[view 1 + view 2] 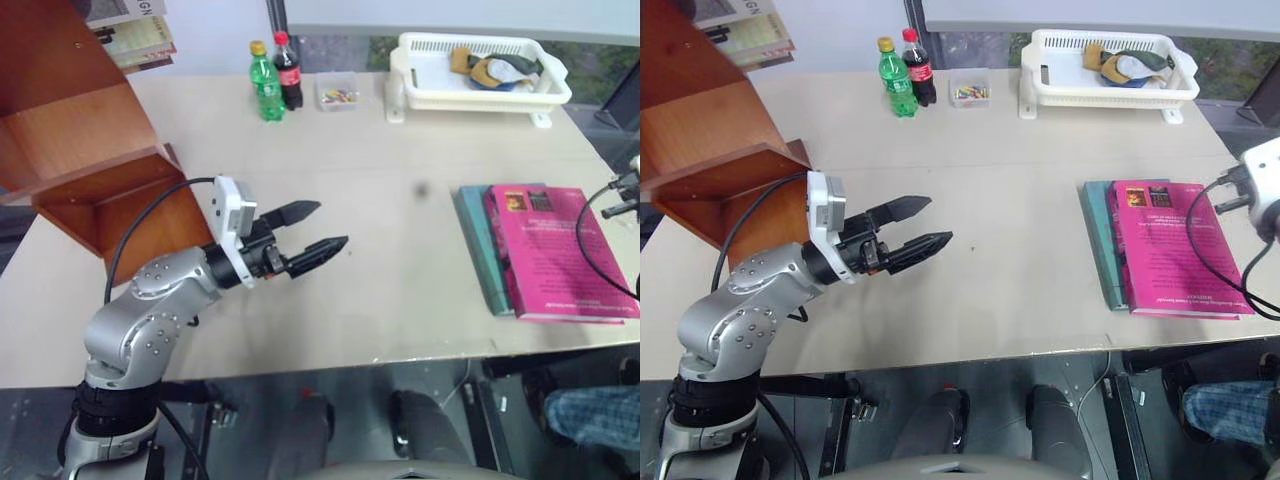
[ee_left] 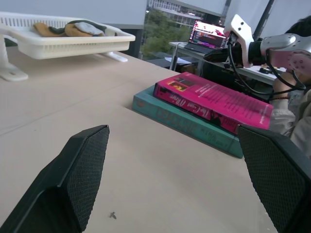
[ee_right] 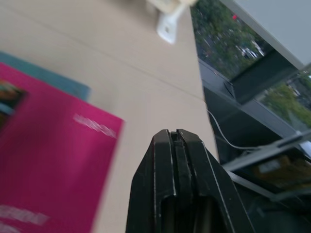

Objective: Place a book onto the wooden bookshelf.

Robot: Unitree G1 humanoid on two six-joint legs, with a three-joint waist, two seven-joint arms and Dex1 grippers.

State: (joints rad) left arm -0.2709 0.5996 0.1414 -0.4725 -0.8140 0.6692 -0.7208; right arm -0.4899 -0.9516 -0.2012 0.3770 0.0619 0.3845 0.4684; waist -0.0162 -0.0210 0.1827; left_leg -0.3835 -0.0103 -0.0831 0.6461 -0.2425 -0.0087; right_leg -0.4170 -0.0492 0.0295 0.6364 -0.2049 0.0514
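Left eye view: left tool (image 1: 308,231) above the pale beige tabletop (image 1: 380,180), two black fingers spread apart, released, nothing between them. Pointing across the tabletop toward the large thin bright pink book (image 1: 557,250), well apart from it. Pink book lying flat on top of a teal-blue book of similar size (image 1: 482,250), both near the front edge of the tabletop, on the far side from the left tool. Small dark pictures at the far cover edge of the pink book. Big reddish-brown wooden bookshelf (image 1: 85,150) just behind and beside the left arm, with open compartments and slanted boards, some printed papers (image 1: 135,35) at its top corner. Ahead of the left tool, at the far edge of the tabletop: green plastic bottle (image 1: 266,83), dark cola bottle with red cap (image 1: 288,70), small clear box with coloured bits (image 1: 337,93). Farther to the side, white plastic basket (image 1: 480,72) with cloth items inside.

Right wrist view: right tool (image 3: 174,141) clenched, black fingers pressed together, holding nothing. Hovering just past the corner of the pink book, over the bare tabletop near its edge. Whether touching the surface, cannot tell. Pink spine with lettering visible in left wrist view.
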